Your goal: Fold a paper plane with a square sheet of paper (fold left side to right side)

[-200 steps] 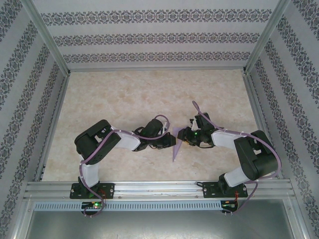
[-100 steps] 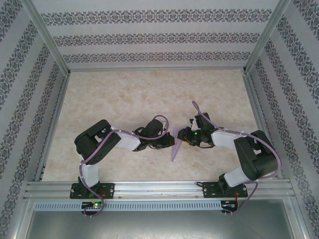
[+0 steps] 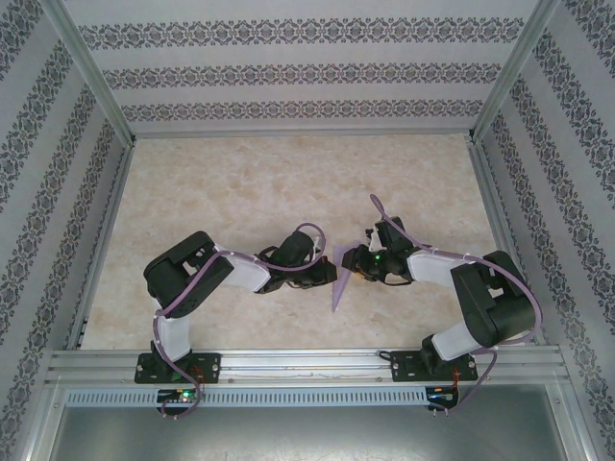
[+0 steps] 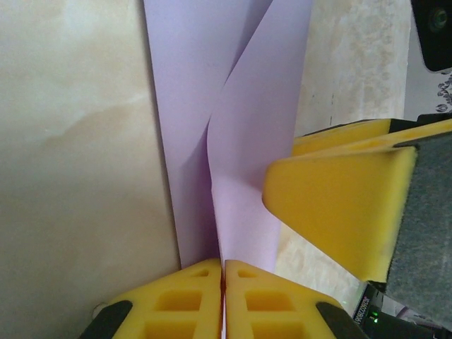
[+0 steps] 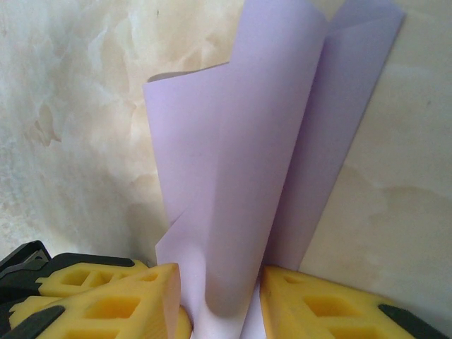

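The left tool is seen fully closed. Its two yellow foam fingers are pressed together, and the lower edge of the thin, matte, lavender-purple square sheet of paper is pinched between them. The sheet is doubled over on itself: two layers run from the pinch and spread apart in a narrow V.

The right tool is held partly open. A bowed fold of the sheet is taken in between its yellow pads. The paper appears to touch both pads, but whether it is clamped there cannot be told. In the left wrist view, one finger of the right tool is seen just beside the outer layer of the sheet.

From above, the sheet is seen lying folded, near the middle of the beige marbled counter and somewhat toward its near side. The two tools are brought nose to nose there, with the paper between them.

Bare counter lies open on the far side and out to the left and right of the arms. The counter is bounded by aluminium frame rails, the near one carrying the arm bases. Walls papered in grey floral stripes close it in at the back and sides.
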`<state>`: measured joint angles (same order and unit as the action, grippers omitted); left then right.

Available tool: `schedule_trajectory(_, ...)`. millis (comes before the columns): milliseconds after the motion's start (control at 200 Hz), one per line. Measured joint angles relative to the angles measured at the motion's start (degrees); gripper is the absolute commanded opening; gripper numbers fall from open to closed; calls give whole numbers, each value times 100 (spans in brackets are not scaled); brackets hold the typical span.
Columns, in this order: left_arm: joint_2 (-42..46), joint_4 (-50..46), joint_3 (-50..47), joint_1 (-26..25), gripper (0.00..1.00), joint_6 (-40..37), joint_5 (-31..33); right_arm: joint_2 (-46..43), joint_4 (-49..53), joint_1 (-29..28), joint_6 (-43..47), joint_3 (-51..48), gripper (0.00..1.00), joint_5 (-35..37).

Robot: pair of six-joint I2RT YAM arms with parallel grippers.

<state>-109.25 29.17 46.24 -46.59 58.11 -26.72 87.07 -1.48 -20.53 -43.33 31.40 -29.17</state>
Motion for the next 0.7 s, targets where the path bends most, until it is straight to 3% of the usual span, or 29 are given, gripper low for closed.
schedule_trajectory(700,4,-7,2,-61,9,-2,151,-57,59,-46,-2,35,37,68)
